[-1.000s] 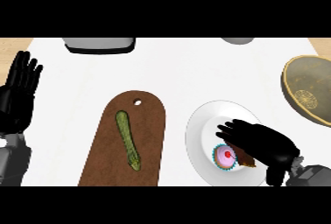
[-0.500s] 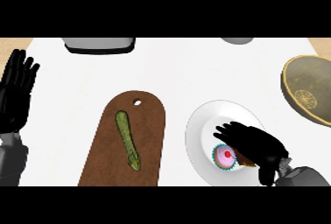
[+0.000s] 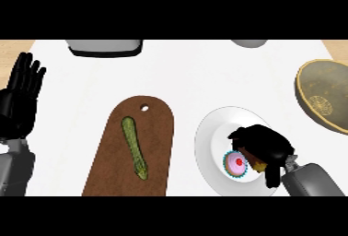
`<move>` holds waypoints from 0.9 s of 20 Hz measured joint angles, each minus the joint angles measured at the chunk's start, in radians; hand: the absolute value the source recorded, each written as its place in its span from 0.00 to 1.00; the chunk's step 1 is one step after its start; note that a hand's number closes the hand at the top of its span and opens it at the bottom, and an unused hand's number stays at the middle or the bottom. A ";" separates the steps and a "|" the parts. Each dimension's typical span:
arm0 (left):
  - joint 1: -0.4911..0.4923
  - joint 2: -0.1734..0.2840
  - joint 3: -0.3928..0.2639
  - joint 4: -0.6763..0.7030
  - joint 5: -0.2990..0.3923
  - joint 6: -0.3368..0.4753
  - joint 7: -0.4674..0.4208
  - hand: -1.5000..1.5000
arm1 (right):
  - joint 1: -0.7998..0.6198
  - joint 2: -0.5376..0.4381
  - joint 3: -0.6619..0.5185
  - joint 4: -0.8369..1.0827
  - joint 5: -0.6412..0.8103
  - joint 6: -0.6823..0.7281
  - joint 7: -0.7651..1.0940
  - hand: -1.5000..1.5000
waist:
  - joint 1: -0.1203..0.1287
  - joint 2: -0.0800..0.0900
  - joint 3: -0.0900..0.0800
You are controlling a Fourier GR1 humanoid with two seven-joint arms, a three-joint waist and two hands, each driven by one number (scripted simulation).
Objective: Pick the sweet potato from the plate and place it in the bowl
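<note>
A white plate [image 3: 214, 133] lies at the lower right of the counter. My right hand [image 3: 265, 145] is over the plate with its fingers curled down round the sweet potato [image 3: 259, 164], of which only a small orange-brown piece shows under the palm. A pink cupcake [image 3: 236, 163] sits on the plate just left of the hand. The olive-brown bowl [image 3: 326, 94] stands at the right edge, apart from the plate. My left hand [image 3: 20, 97] rests open at the far left, fingers up.
A brown cutting board [image 3: 112, 156] with a long green vegetable [image 3: 135, 147] lies left of the plate. A grey appliance [image 3: 105, 47] and a grey dish [image 3: 249, 43] stand at the counter's back edge.
My right hand has slid slightly to the left and curled its fingers tighter over the sweet potato on the plate. The left hand has barely shifted.
</note>
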 measured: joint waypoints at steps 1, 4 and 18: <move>-0.003 0.003 0.003 -0.002 0.000 -0.002 0.009 0.50 | 0.000 -0.002 -0.006 0.005 0.004 -0.017 -0.019 1.00 | 0.000 -0.001 -0.001; -0.019 0.012 0.020 0.019 0.001 -0.014 0.000 0.50 | 0.009 0.004 -0.016 -0.012 0.020 -0.023 -0.035 1.00 | -0.003 0.000 -0.001; 0.023 0.031 0.073 -0.008 0.024 -0.012 0.002 0.50 | 0.073 -0.482 -0.670 0.411 -0.233 -0.102 -0.204 1.00 | -0.065 0.021 0.020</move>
